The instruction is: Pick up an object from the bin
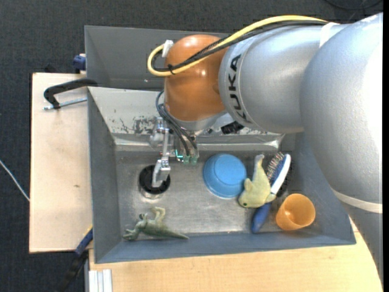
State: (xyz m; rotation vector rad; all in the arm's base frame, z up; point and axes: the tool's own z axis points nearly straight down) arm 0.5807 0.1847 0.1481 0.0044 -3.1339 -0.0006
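My gripper (161,174) hangs low over the left part of the bin floor, below the orange wrist cover. One metal finger reaches down onto a small black round ring-shaped thing (153,182) lying there. The fingertip sits at or just inside the ring's upper right edge. A green toy lizard (153,225) lies near the front wall, a little below the ring. To the right of the gripper a blue bowl (225,175) sits on the floor.
On the right side lie a yellow plush toy (256,189), a blue-handled brush (272,181) and an orange cup (296,212). The big silver arm covers the back right of the bin.
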